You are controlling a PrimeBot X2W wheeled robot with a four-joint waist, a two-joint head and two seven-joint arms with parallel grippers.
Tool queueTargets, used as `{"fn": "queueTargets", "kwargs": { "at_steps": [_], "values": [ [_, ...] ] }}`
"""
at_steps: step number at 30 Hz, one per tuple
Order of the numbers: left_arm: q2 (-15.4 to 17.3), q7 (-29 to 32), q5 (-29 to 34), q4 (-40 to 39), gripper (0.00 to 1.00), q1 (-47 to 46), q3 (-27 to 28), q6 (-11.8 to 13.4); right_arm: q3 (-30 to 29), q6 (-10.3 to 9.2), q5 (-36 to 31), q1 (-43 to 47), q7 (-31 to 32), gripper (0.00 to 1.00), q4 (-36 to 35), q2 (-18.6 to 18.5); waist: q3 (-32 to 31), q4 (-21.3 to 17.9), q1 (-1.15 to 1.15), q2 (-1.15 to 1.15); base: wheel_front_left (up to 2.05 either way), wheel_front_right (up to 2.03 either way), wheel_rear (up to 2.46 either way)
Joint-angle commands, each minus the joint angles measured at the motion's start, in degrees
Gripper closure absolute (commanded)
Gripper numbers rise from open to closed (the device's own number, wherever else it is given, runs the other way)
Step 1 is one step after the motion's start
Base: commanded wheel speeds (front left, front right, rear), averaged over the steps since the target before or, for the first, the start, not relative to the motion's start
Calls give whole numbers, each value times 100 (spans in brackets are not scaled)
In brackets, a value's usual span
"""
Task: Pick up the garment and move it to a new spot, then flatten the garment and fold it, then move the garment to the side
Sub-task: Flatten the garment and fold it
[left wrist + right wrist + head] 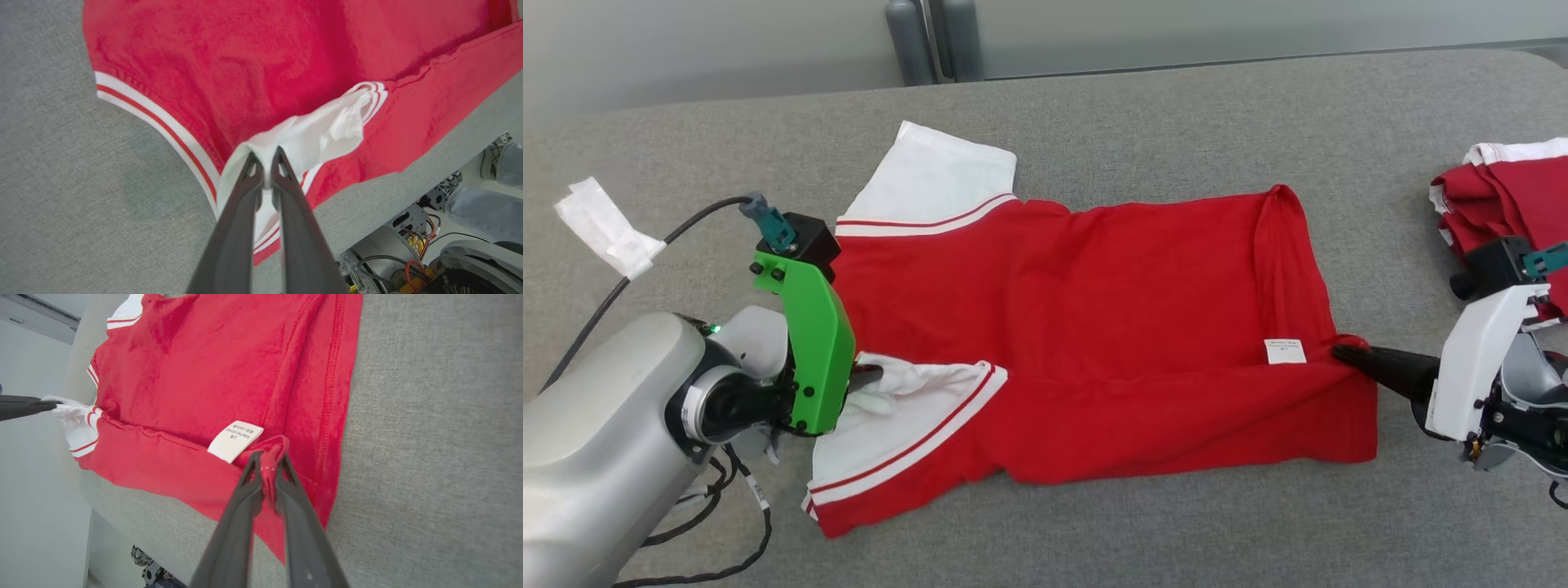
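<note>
The garment [1094, 327] is a red shirt with white, red-striped sleeves, spread across the grey table with its near long edge folded over toward the middle. My left gripper [870, 377] is shut on the white near sleeve [310, 134], pinching the cloth between its fingertips [265, 163]. At the other end my right gripper [1339, 353] is shut on a bunched bit of the red hem [271, 451], right beside a white care label [235, 440]. The far sleeve [935, 175] lies flat on the table.
A second pile of red and white cloth [1503, 196] lies at the table's right edge behind my right wrist. A crumpled white tape strip [605, 224] sits at the left. The grey table [1094, 106] stretches bare behind the shirt. A person's leg and shoe [496, 157] stand beside the table.
</note>
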Motion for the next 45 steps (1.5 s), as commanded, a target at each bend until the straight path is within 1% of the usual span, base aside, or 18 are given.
{"fn": "queueTargets", "kwargs": {
  "at_steps": [1,4,8,11,14,17,19,21,24,26,28,31,33,36,38,40,42,45],
  "values": [
    [-67,-65,-24,138,0,-52,22,-55,-2,3,-64,-46,-89,0,78,88,-24,-11,0,0,0,0,0],
    [-123,-196,-24,335,0,40,31,-156,-80,3,-135,-34,-401,0,198,183,-149,12,0,0,0,0,0],
    [-78,-602,66,348,0,193,109,-306,-240,3,-283,140,-1095,0,322,272,-451,57,0,0,0,0,0],
    [19,-1136,274,204,0,376,199,-327,-377,3,-511,310,-1805,0,383,276,-720,95,0,0,0,0,0],
    [155,-1972,601,-95,0,617,355,-193,-567,3,-836,536,-2508,0,507,355,-941,122,0,0,0,0,0],
    [214,-3204,923,-371,0,1004,727,203,-1112,3,-1224,788,-2697,0,709,493,-1058,122,0,0,0,0,0],
    [284,-3880,1194,-572,0,1316,834,476,-2046,3,-1759,1030,-2711,0,884,709,-1114,147,0,0,0,0,0],
    [335,-4470,1428,-765,0,1603,957,736,-3125,3,-2502,1570,-2697,0,938,1068,-1143,188,0,0,0,0,0],
    [378,-5291,1721,-985,0,2015,1112,1147,-4688,3,-3712,2458,-2700,0,563,1710,-1174,263,0,0,0,0,0],
    [368,-5782,1834,-1107,0,2294,1225,1396,-5526,3,-4421,3083,-2702,0,144,2190,-1178,303,0,0,0,0,0],
    [343,-6146,1968,-1226,0,2522,1347,1618,-6084,3,-4965,3652,-2701,0,-279,2648,-1181,336,0,0,0,0,0],
    [266,-6382,2124,-1404,0,2891,1580,1862,-6589,3,-5565,4298,-2702,0,-805,3154,-1194,357,0,0,0,0,0],
    [187,-6440,2245,-1540,0,3207,1826,2010,-6739,3,-5844,4642,-2702,0,-998,3346,-1199,333,0,0,0,0,0],
    [-190,-6448,2746,-1895,0,3772,2491,2160,-6848,3,-6066,5002,-2702,0,-1138,3551,-1172,291,0,0,0,0,0],
    [-507,-6450,3064,-2050,0,4227,2966,2168,-6859,3,-6100,5107,-2702,0,-1117,3645,-1134,246,0,0,0,0,0],
    [-839,-6452,3415,-2145,0,4624,3343,2055,-6819,3,-6149,5209,-2702,0,-953,3674,-1102,217,0,0,0,0,0],
    [-1124,-6452,3658,-2126,0,4942,3580,1848,-6743,3,-6115,5187,-2703,0,-817,3693,-1039,213,0,0,0,0,0],
    [-1407,-6454,3938,-1949,0,5183,3815,1495,-6591,3,-6062,5098,-2703,0,-508,3650,-965,236,0,0,0,0,0]
  ]
}}
